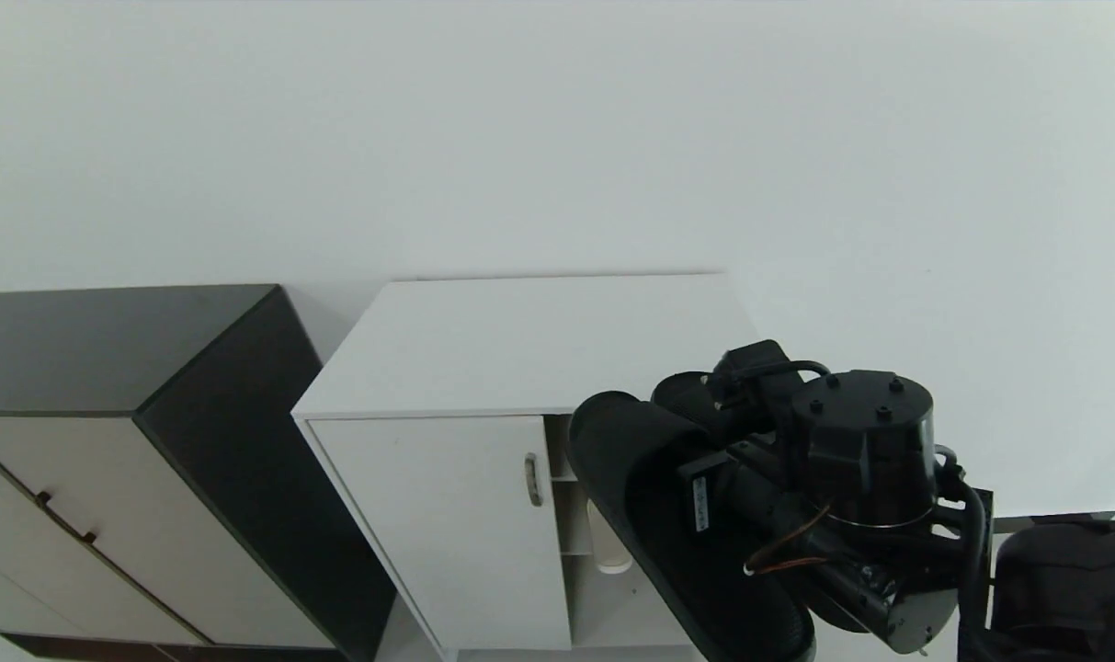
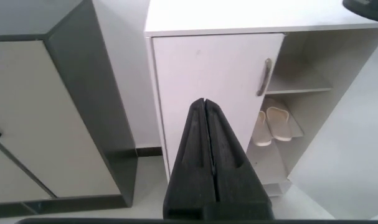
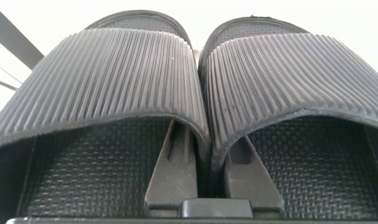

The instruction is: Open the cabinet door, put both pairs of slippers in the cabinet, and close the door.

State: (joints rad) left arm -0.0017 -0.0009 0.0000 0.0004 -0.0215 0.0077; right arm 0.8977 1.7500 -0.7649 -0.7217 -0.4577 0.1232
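Head view — right gripper (image 3: 204, 133) clamped on black slippers (image 1: 667, 515) at 5 o'clock, before cabinet (image 1: 520, 340) opening | white slippers (image 2: 277, 123) already shelved | left gripper (image 2: 205, 111) closed, empty | risk: soles catch shelf (image 2: 297, 84) edge or closed door (image 1: 438, 524) — pinch slips.

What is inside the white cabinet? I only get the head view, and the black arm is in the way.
Observer: A pair of white slippers lies side by side on a shelf in the white box-shaped cabinet.
Operator: Is the left pincer holding anything?
Observer: No. The left pincer is shut and empty, in front of the closed door.
Operator: How does the right pincer hold the black ones?
Observer: The right pincer has one finger inside each of the pair of black ribbed rubber slippers, pinching their inner sides together.
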